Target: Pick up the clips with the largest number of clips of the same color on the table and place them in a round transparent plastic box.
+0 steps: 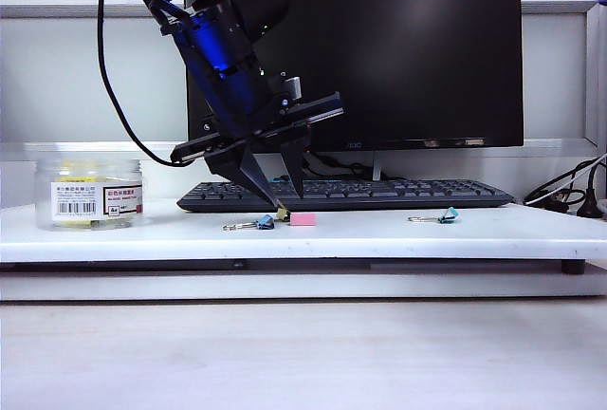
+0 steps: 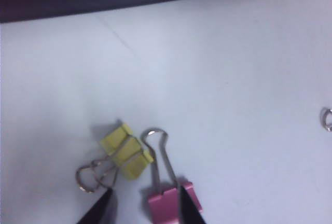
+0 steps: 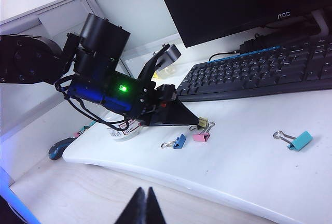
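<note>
Left gripper (image 1: 275,192) hung over the middle of the white tabletop (image 1: 379,236) in the exterior view, its two black fingers spread and angled down, their tips just above a small yellow binder clip (image 1: 283,214) that lay touching or just beside a pink binder clip (image 1: 303,219); a dark blue binder clip (image 1: 265,223) lay near them, a teal binder clip (image 1: 448,214) lay well apart toward the right, and the round transparent plastic box (image 1: 88,192) with its barcode label stood at the far left, yellow showing faintly inside it. In the left wrist view, the yellow binder clip (image 2: 126,151) rested flat with its silver wire handles pointing toward one finger tip, while the pink binder clip (image 2: 173,201) sat partly under the other finger tip; nothing was gripped. In the right wrist view, the right gripper (image 3: 141,207) appeared only at the frame edge with its fingers pressed together, well away from the clips, and the left gripper (image 3: 194,121) pointed at the yellow clip (image 3: 203,122) beside the pink one (image 3: 201,136). Hazard: because the yellow and pink clips lay so close, a closing stroke would likely catch the pink clip or its wire handle along with, or instead of, the yellow one. A pinch on the thin wire handle alone would risk the clip swinging or slipping during transfer to the box.
</note>
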Controlling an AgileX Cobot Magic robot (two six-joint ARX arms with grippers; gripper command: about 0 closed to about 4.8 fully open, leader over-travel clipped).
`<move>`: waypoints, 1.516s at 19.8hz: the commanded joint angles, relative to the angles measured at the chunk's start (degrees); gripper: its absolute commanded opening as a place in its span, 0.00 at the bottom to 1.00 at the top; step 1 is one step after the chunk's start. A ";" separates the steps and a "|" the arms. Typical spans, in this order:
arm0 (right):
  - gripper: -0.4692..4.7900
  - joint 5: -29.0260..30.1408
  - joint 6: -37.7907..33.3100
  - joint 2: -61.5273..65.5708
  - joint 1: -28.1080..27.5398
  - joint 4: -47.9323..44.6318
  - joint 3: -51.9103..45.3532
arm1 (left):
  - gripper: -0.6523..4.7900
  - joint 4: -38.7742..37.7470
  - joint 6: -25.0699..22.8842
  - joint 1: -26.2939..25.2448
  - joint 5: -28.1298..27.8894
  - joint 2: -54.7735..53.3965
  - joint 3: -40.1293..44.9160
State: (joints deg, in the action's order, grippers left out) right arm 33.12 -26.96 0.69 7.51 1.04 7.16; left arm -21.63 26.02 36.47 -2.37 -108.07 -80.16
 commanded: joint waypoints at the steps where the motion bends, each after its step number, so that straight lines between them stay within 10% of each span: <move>1: 0.08 0.28 -0.04 0.02 0.00 -0.87 0.26 | 0.39 0.79 0.15 -0.13 -0.46 -0.09 -0.20; 10: 0.08 0.31 -0.07 0.02 0.00 -0.85 0.26 | 0.25 1.40 0.13 -0.26 -1.68 -0.61 -0.20; 17: 0.08 0.28 -0.07 0.02 0.00 -0.85 0.26 | 0.47 1.09 0.66 -0.28 -1.51 -0.61 -0.22; 30: 0.08 0.26 -0.04 0.02 -0.02 -0.87 0.26 | 0.40 2.16 2.99 -0.26 -4.48 -0.63 -0.22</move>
State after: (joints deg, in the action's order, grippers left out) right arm 33.12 -26.96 0.69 7.51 1.04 7.16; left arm -20.32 28.62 36.07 -6.66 -108.88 -80.16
